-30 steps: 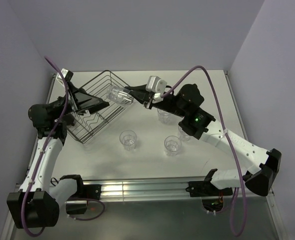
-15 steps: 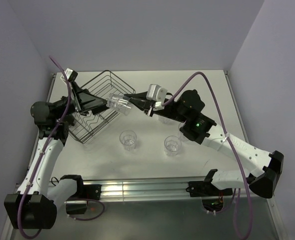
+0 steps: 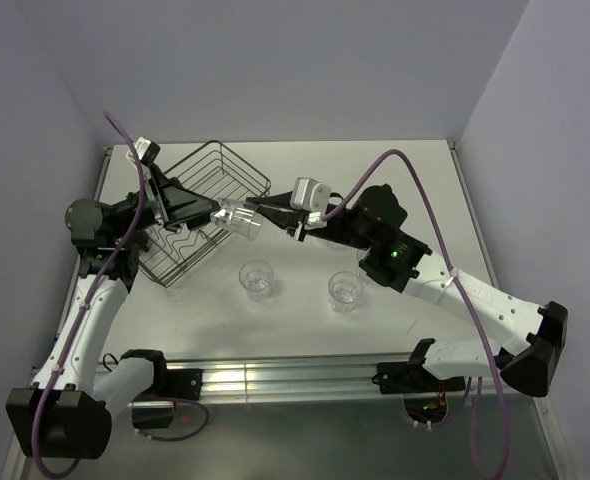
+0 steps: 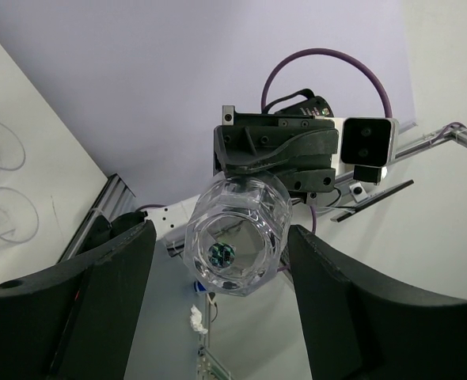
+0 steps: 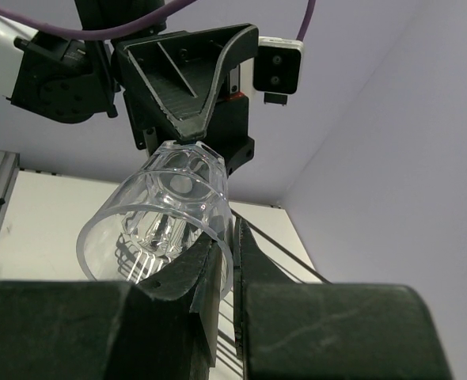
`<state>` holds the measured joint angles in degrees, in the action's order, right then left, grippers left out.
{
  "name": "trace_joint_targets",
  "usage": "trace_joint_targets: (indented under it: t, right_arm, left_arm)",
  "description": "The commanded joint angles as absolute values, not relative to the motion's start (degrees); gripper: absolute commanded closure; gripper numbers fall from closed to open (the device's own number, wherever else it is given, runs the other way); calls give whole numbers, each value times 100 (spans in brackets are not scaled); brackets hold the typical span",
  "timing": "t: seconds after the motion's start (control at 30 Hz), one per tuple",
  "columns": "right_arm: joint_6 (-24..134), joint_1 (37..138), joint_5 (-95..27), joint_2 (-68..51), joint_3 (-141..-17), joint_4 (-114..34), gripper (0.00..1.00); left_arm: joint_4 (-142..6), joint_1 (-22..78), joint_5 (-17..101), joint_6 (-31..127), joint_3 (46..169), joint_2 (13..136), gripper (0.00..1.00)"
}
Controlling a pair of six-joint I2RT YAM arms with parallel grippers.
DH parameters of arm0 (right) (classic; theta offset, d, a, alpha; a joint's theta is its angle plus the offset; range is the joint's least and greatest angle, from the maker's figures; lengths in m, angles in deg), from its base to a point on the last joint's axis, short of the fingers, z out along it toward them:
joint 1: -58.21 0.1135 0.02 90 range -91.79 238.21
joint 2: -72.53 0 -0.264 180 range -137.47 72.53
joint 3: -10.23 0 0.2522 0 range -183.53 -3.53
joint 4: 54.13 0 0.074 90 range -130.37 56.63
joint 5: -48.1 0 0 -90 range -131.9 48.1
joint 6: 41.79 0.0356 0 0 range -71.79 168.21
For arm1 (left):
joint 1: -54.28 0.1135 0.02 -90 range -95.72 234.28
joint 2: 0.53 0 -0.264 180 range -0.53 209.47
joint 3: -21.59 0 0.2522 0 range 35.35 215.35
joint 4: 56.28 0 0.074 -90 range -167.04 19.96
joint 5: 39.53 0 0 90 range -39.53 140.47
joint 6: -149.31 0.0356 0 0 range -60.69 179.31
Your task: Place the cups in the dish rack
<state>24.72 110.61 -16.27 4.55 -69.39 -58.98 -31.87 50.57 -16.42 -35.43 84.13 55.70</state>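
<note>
From above, the dish rack (image 3: 243, 163) sits on the far left part of the desk (image 3: 415, 180), turned at an angle. A clear glass (image 3: 239, 217) is held on its side in the air over the rack's right edge. The right claw (image 3: 258, 212) is closed on the mouth end, and the left claw (image 3: 213, 210) reaches in from the left around the base end. Two other glasses (image 3: 256, 277) (image 3: 345, 288) stand upright on the desk nearer the arms, apart from each other and outside the rack.

In the left wrist view, the glass's base (image 4: 237, 237) faces the camera. It sits between the two fingers (image 4: 107, 293) of the left claw (image 4: 220, 228). A gap shows on each side, so this claw is open and not touching it. The right arm's camera (image 4: 366, 142) shows behind the glass.

In the right wrist view, the right claw (image 5: 222, 277) pinches the wall of the glass (image 5: 162, 206) at its rim, one finger inside and one outside. The glass points away and upward, its base just in front of the spread left claw (image 5: 190, 95).
</note>
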Motion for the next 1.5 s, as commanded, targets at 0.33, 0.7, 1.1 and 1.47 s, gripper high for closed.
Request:
trace_joint_targets:
  t: [0.33, 0.7, 1.1, 1.47]
  right_arm:
    - [2448, 11165, -1755, 547, -6962, -6103, 100]
    - [2834, 11156, -2063, 380, -7094, -6103, 100]
    - [2905, 11156, -2063, 363, -7068, -6138, 100]
    - [2843, 11156, -2141, 433, -6962, -6067, 58]
  left_arm:
    - [-2909, 5015, -1632, -3490, 8484, 5414, 28]
    - [-2495, 5015, -1668, -3834, 8361, 5440, 28]
    - [-2355, 5015, -1703, -3939, 8229, 5458, 43]
    - [-2723, 5181, -1861, -3694, 8474, 5625, 100]
